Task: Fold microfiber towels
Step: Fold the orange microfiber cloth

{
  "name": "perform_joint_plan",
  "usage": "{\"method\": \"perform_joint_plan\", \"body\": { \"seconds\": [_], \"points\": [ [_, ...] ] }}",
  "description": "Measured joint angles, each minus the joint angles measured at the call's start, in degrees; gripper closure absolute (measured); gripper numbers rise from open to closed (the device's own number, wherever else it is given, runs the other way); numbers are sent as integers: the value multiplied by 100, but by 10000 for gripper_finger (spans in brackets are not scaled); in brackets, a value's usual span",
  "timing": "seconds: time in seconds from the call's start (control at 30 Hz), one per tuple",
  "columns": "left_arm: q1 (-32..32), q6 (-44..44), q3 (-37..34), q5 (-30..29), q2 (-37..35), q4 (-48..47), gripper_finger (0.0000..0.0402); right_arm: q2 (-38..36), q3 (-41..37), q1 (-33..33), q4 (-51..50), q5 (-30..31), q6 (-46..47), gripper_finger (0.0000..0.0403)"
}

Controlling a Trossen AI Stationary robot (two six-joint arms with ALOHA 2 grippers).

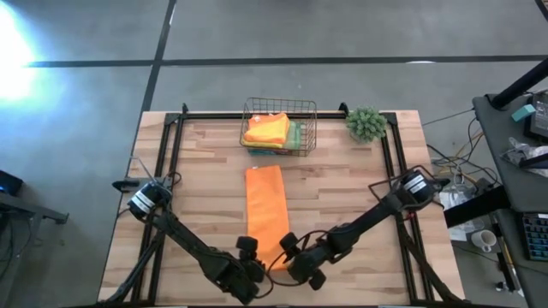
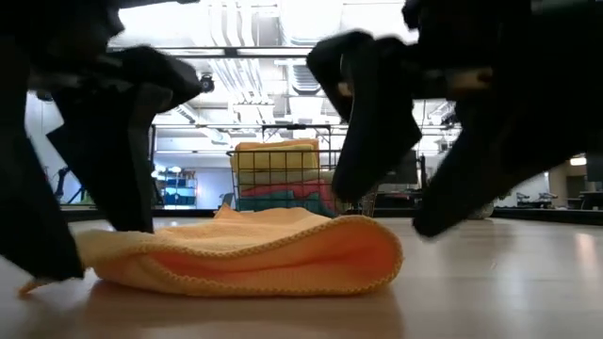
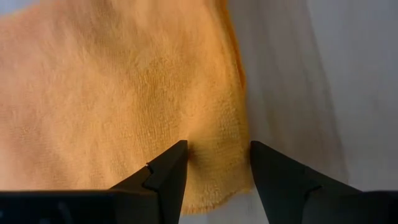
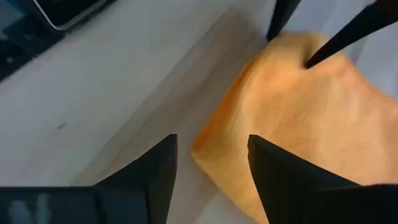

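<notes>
Wood table [image 1: 342, 214], orange towel [image 1: 265, 214] folded long, both my grippers at its near end.
Left gripper [image 3: 217, 165] open over the corner, right gripper [image 4: 211, 162] open, holding nothing; a sloppy pinch could drag the fold crooked.

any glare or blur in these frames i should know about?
High view: strong glare on the floor at top left; orange towel evenly lit. Low view: bright ceiling backlights the arms into dark, soft-edged shapes. Left wrist view: towel nap sharp. Right wrist view: slightly soft all over.
</notes>
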Motion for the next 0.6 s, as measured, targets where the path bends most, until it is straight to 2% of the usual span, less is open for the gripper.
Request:
{"method": "perform_joint_plan", "body": {
  "seconds": [0.37,0.6],
  "points": [
    [66,-13,-263,-57,-24,201,242,573,480,-119,-336,340,30,216],
    [182,-19,-458,-164,-37,521,248,618,652,-242,-681,290,404,251]
  ]
}}
